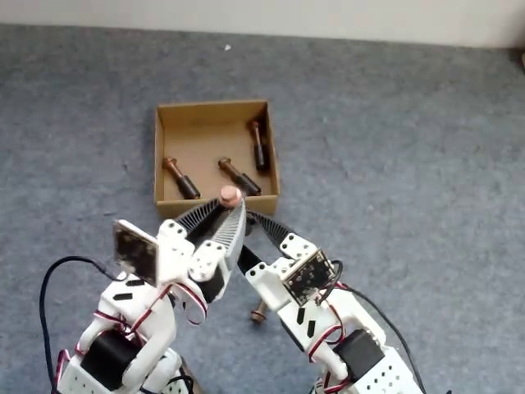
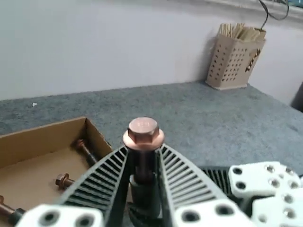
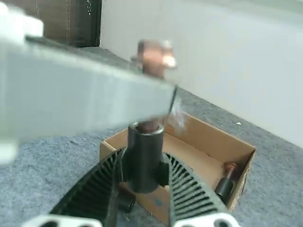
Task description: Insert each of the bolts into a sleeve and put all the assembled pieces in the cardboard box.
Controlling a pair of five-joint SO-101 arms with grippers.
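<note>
Grey table (image 1: 410, 164): three assembled pieces (image 1: 239, 175) in box (image 1: 162, 156); left fingers (image 2: 102, 177) clamped on bolt (image 2: 143, 135), right fingers (image 3: 191, 189) on sleeve (image 3: 144, 153); spare bolt (image 1: 258, 313) lies loose.

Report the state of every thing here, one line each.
Left gripper: shut on bolt.
Right gripper: shut on sleeve.
Bolt: upright, tip in the sleeve's mouth, head well above it.
Sleeve: upright, under the bolt.
Box: open, with three assembled pieces lying inside.
Second bolt: lying on the table, outside the box.
</note>
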